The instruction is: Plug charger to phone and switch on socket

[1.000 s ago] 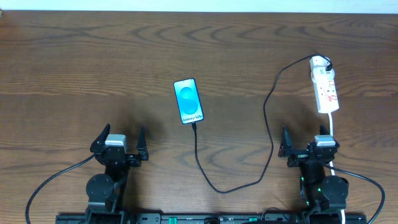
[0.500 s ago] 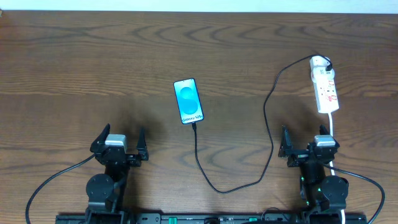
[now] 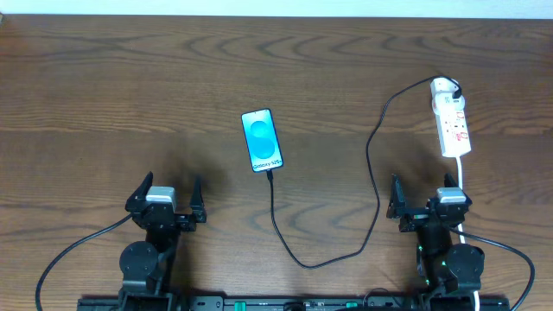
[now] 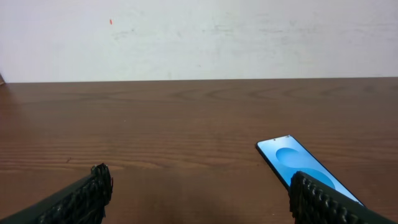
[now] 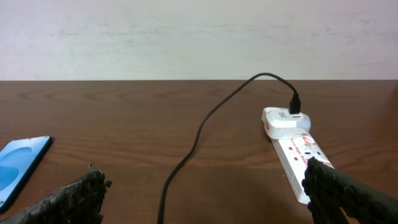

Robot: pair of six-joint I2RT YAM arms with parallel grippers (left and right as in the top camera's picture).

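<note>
Your right gripper (image 3: 423,199), jaws wide and empty, is the nearer one: the power strip (image 3: 452,125) lies just ahead of it, long axis running away from you, charger cable (image 3: 373,164) reaching the phone (image 3: 262,140)

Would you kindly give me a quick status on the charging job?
Left gripper and right gripper open, empty. Charger tip at bottom edge of phone; socket switch unreadable. Nothing in the way.

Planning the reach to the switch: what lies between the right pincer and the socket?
Overhead, only bare table and the white cord lie between the right pincer and the socket.
</note>
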